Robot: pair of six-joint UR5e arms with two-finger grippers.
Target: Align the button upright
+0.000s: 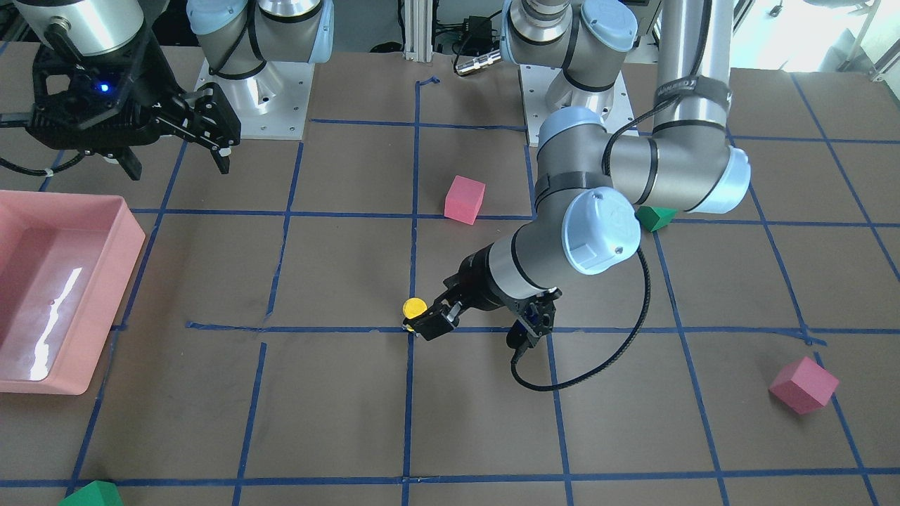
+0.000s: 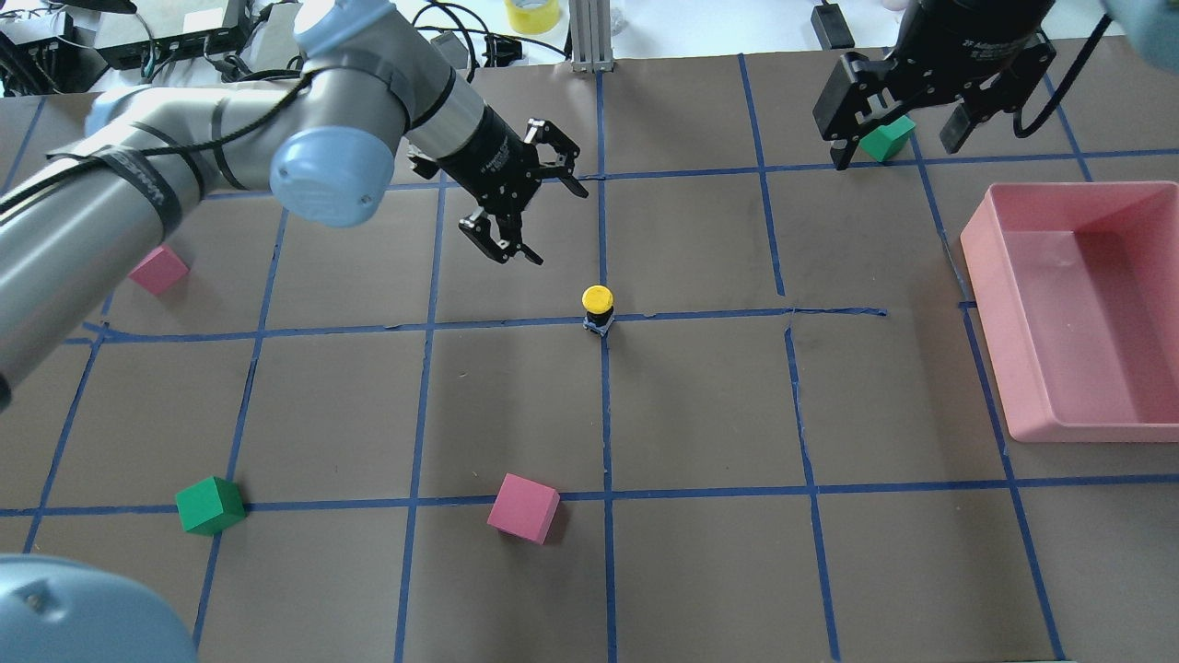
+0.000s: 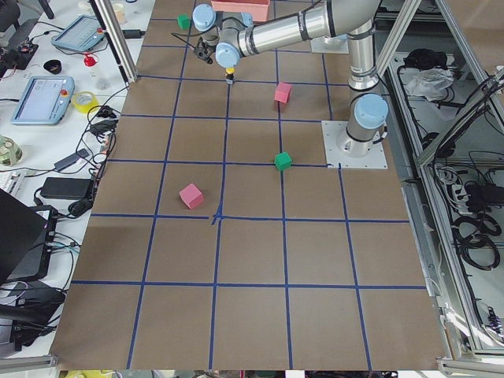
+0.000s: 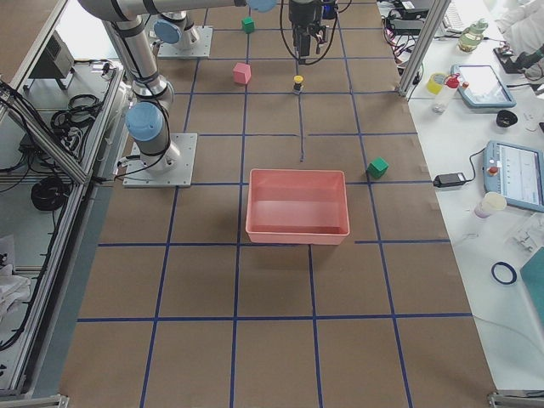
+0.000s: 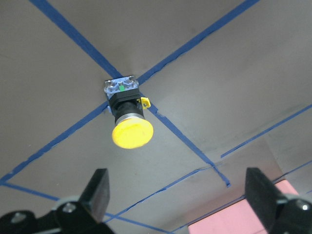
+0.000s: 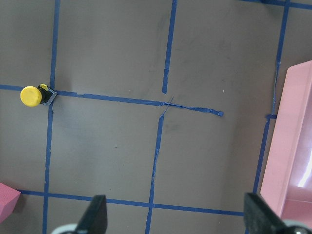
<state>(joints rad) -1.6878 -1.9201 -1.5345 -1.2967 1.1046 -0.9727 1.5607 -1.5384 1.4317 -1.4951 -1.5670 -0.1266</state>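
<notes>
Overhead exterior: one button (image 2: 598, 308), four cubes (image 2: 158, 269) (image 2: 523, 507) (image 2: 210, 505) (image 2: 889, 138)

Brown table (image 3: 252, 315) w/ blue tape grid (image 2: 606, 497). White bench (image 3: 55, 134) alongside: pendant (image 3: 38, 98), tape roll (image 3: 84, 100). Alu frame post (image 3: 110, 35). Bright, even light.

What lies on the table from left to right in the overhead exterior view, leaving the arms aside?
upper pink cube → lower green cube → lower pink cube → button → upper green cube → pink bin
</notes>
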